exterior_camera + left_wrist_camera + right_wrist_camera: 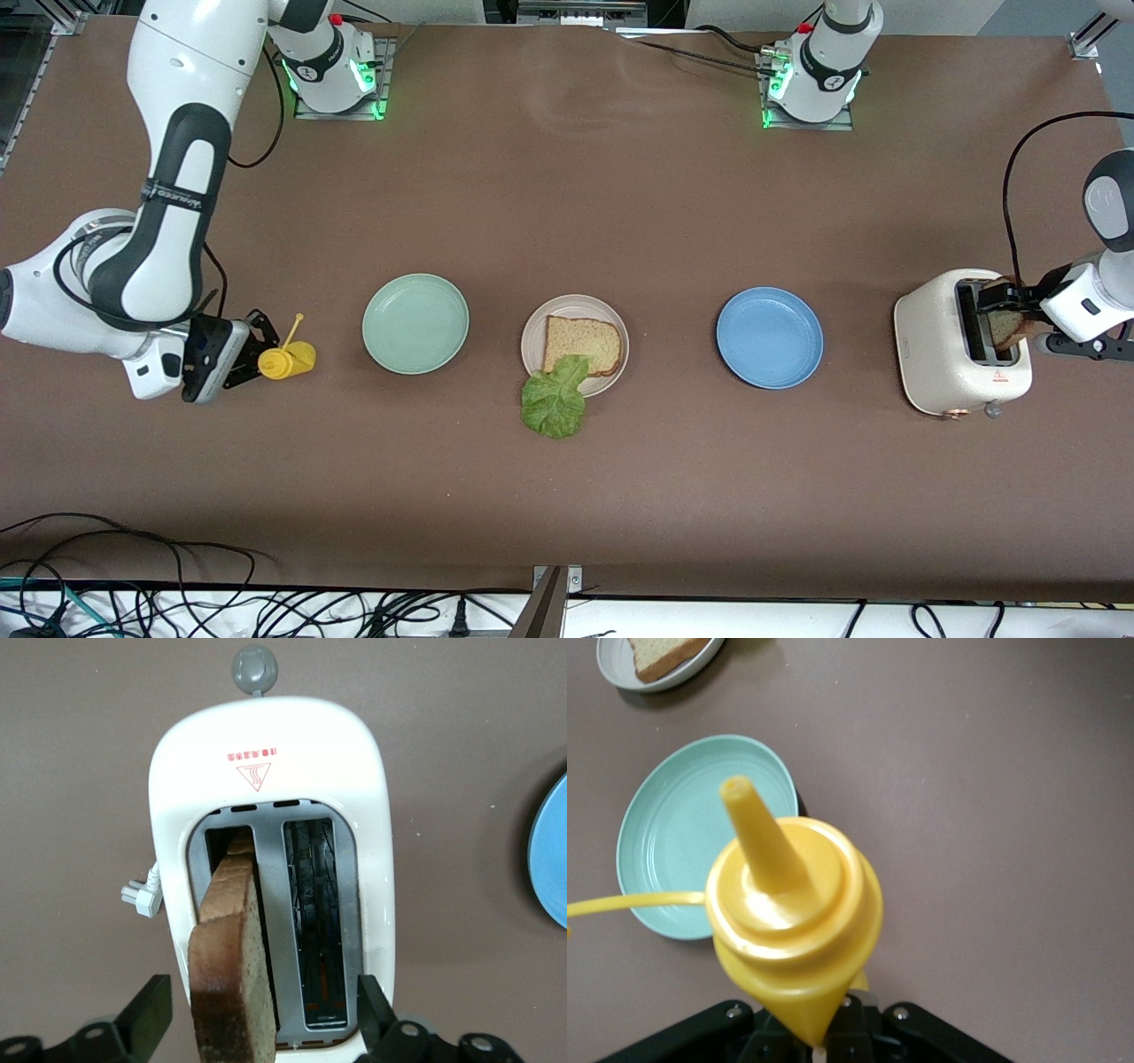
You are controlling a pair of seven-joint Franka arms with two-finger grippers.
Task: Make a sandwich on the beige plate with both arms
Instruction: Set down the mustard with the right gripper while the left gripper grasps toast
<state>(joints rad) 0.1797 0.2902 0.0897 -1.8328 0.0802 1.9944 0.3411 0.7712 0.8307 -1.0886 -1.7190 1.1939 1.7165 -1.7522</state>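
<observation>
The beige plate [532, 341] sits mid-table between the two other plates and holds one slice of tan bread [580, 341]. A ruffled green lettuce leaf [554, 403] lies half on that slice and hangs over the plate's rim onto the table. A second, browner slice [232, 948] stands up out of one slot of the white toaster [266, 735]. My left gripper [263, 988] is open, one finger on each side of this slice with gaps. My right gripper [833, 1028] is shut on a yellow sauce bottle [788, 904], low over the table.
A mint-green plate [415, 323] lies between the yellow bottle [285, 361] and the beige plate. A blue plate [769, 337] lies between the beige plate and the toaster [939, 354]. The toaster's white plug lies on the table right beside it.
</observation>
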